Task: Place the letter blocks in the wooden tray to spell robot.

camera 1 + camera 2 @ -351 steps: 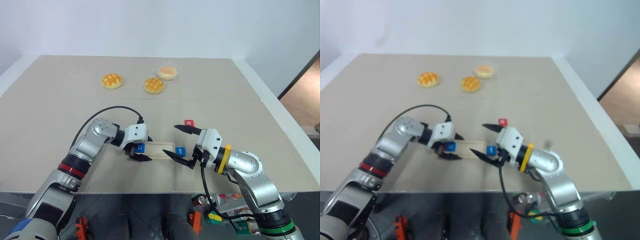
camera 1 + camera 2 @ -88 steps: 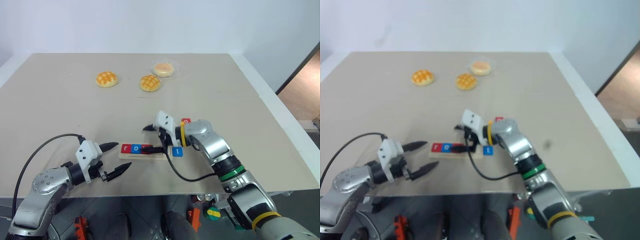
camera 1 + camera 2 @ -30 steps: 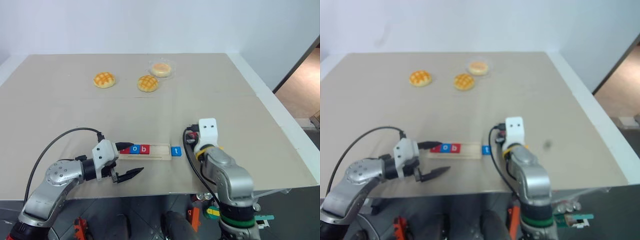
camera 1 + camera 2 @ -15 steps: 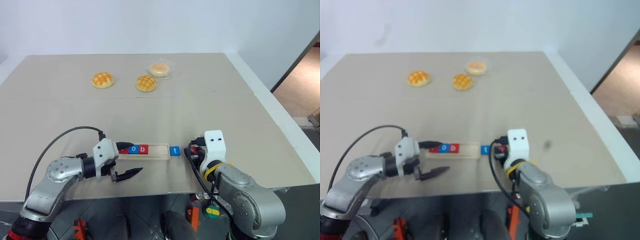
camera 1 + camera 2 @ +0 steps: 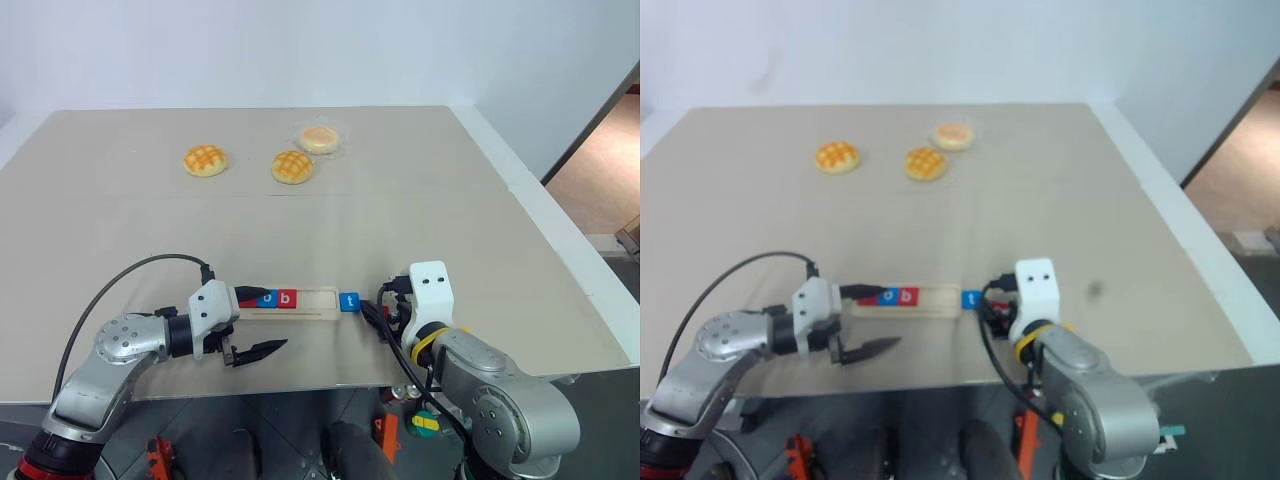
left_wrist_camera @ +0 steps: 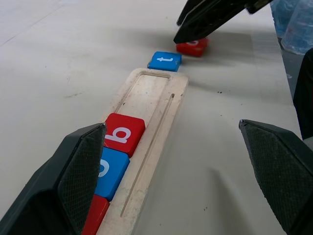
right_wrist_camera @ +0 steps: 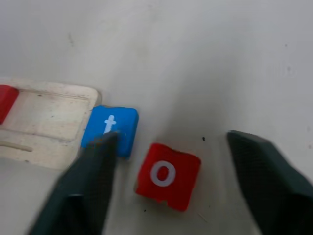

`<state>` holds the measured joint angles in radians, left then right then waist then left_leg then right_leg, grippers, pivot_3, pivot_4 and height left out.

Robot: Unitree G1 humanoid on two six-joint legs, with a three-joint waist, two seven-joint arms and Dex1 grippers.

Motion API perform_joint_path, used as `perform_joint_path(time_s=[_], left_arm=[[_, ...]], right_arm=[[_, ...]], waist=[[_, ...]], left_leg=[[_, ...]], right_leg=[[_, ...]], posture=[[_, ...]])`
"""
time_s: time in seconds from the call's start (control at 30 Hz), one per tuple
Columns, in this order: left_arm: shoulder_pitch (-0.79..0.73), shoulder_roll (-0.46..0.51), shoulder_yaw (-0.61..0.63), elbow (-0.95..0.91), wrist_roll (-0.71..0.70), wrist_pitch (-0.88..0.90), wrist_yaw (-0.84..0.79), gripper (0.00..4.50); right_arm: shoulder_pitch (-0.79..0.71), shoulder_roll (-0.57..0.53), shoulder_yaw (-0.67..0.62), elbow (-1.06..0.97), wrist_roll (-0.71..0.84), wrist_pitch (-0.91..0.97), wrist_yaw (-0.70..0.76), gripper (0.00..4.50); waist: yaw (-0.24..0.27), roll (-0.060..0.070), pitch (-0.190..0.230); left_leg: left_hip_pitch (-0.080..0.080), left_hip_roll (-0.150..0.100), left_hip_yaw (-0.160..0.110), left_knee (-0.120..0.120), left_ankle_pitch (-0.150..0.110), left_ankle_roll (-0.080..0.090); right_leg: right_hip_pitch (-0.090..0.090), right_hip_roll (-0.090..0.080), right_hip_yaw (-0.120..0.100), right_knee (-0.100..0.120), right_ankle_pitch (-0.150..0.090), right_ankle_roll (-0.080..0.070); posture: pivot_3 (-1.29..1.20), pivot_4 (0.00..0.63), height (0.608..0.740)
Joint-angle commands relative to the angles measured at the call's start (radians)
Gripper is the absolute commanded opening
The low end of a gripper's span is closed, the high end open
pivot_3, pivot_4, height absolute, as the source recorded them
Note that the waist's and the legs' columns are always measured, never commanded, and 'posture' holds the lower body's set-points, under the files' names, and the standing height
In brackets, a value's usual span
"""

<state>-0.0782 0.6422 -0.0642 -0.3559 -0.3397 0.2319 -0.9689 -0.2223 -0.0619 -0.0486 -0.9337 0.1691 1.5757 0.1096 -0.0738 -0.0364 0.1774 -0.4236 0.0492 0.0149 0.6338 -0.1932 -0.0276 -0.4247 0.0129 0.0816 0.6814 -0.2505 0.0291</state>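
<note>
Wooden tray (image 6: 155, 113) lies on the table (image 5: 400, 200) between the two arms. Three letter blocks sit in its groove at the left-arm end: a red tile partly hidden, a blue o (image 6: 108, 170) and the red b (image 6: 121, 134). The two slots at the other end are empty. The blue t (image 7: 109, 129) lies on the table, just off the tray's rounded end. The red o (image 7: 167, 175) rests flat on the table just beside the t, apart from it.

Change noted: a second ago the right gripper (image 7: 171, 181) was partly closed; its fingers now stand wide apart either side of the red o, gripping nothing. Judgement: the o has been let go short of the tray, so the fourth slot remains to be filled, then the t.

Left gripper (image 6: 181, 176) fully spread, empty, hovering over the filled end of the tray.

Three buns (image 5: 293, 166) sit at the far side, two close together, the third apart to the left
</note>
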Motion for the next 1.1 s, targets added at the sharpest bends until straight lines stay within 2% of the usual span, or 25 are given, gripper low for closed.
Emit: perform_joint_path(time_s=[0.03,0.13,0.2,0.27,0.33,0.47,0.57,0.7,0.9,0.93,0.97,1.03,1.1], left_arm=[[0.000,0.004,0.001,-0.005,0.005,-0.028,-0.004,4.50],[-0.008,-0.005,-0.005,0.002,0.002,-0.038,-0.009,4.50],[-0.018,-0.014,-0.010,0.002,-0.013,-0.041,-0.016,4.50],[-0.033,-0.023,-0.014,-0.002,-0.035,-0.037,-0.029,4.50],[-0.051,-0.032,-0.015,-0.004,-0.060,-0.028,-0.045,4.50],[-0.089,-0.036,-0.027,-0.004,-0.080,-0.018,-0.076,4.50],[-0.100,-0.039,-0.040,-0.014,-0.082,-0.006,-0.077,4.50],[-0.072,-0.037,-0.048,-0.030,-0.073,-0.018,-0.070,4.50],[-0.029,-0.026,-0.042,-0.045,-0.056,-0.034,-0.058,4.50],[-0.028,-0.027,-0.041,-0.046,-0.056,-0.033,-0.056,4.50],[-0.025,-0.029,-0.040,-0.048,-0.057,-0.033,-0.053,4.50],[-0.023,-0.034,-0.042,-0.051,-0.056,-0.036,-0.047,4.50],[-0.023,-0.038,-0.047,-0.050,-0.052,-0.040,-0.044,4.50]], right_arm=[[-0.052,-0.058,-0.061,-0.050,0.034,-0.007,0.062,4.47],[-0.105,-0.204,-0.151,0.072,0.104,-0.132,0.220,4.47],[-0.103,-0.345,-0.177,0.200,0.182,-0.291,0.414,4.47],[-0.063,-0.509,-0.133,0.324,0.197,-0.501,0.617,4.47],[-0.034,-0.626,-0.082,0.447,0.192,-0.702,0.794,4.47],[-0.040,-0.745,0.023,0.685,0.151,-1.077,1.069,4.47],[-0.090,-0.749,0.084,0.821,0.139,-1.236,1.180,4.47],[-0.143,-0.710,0.119,0.944,0.128,-1.340,1.214,4.47],[-0.163,-0.673,0.150,1.019,0.112,-1.392,1.218,4.47],[-0.163,-0.670,0.153,1.026,0.108,-1.399,1.218,4.23],[-0.159,-0.664,0.154,1.033,0.103,-1.405,1.211,4.23],[-0.151,-0.649,0.155,1.038,0.099,-1.403,1.186,3.90],[-0.144,-0.631,0.152,1.031,0.100,-1.394,1.155,3.90]], waist=[[0.000,0.000,0.000],[0.000,0.000,0.000],[0.000,0.000,0.000],[0.000,0.000,0.000],[0.004,0.000,0.001],[0.000,0.000,0.001],[-0.002,0.000,0.001],[-0.001,0.000,0.001],[0.003,0.000,0.001],[0.003,0.000,0.001],[0.003,0.000,0.001],[0.004,0.000,0.001],[0.004,0.000,0.001]], left_leg=[[0.000,0.000,0.000,0.000,0.000,0.000],[0.000,-0.001,0.001,0.000,0.000,0.000],[0.000,-0.001,0.002,0.000,0.000,0.000],[0.000,-0.002,0.002,0.000,0.000,0.000],[0.000,-0.003,0.002,0.000,-0.001,0.001],[0.000,-0.002,0.002,0.000,-0.002,0.003],[0.001,-0.001,0.002,0.000,-0.002,0.003],[0.002,-0.001,0.002,0.001,-0.002,0.003],[0.002,-0.002,0.001,0.002,-0.001,0.002],[0.002,-0.002,0.001,0.002,-0.001,0.002],[0.002,-0.002,0.002,0.002,-0.001,0.002],[0.002,-0.002,0.001,0.002,-0.001,0.002],[0.002,-0.002,0.001,0.002,-0.001,0.002]], right_leg=[[0.000,0.000,0.000,0.000,0.000,0.000],[0.000,-0.001,0.000,0.000,0.000,0.000],[0.001,-0.001,0.001,-0.002,0.000,0.000],[0.002,-0.002,0.001,-0.004,-0.001,-0.002],[0.002,-0.002,0.000,-0.004,0.000,0.002],[0.002,0.000,0.001,-0.004,-0.001,0.002],[0.003,0.000,0.001,-0.004,-0.001,0.002],[0.003,0.000,0.001,-0.002,0.000,0.002],[0.004,0.000,0.001,-0.002,0.000,0.003],[0.004,0.000,0.001,-0.002,0.000,0.003],[0.003,-0.001,0.001,-0.002,0.000,0.003],[0.004,-0.001,0.001,-0.001,0.000,0.003],[0.004,-0.001,0.001,-0.001,0.000,0.002]], posture=[[0.00,0.150,0.740],[0.00,0.150,0.740],[0.00,0.150,0.740],[0.00,0.150,0.740],[0.00,0.150,0.740],[0.00,0.150,0.740],[0.00,0.150,0.740],[0.00,0.150,0.740],[0.00,0.150,0.740],[0.00,0.150,0.740],[0.00,0.150,0.740],[0.00,0.150,0.740],[0.00,0.150,0.740]])
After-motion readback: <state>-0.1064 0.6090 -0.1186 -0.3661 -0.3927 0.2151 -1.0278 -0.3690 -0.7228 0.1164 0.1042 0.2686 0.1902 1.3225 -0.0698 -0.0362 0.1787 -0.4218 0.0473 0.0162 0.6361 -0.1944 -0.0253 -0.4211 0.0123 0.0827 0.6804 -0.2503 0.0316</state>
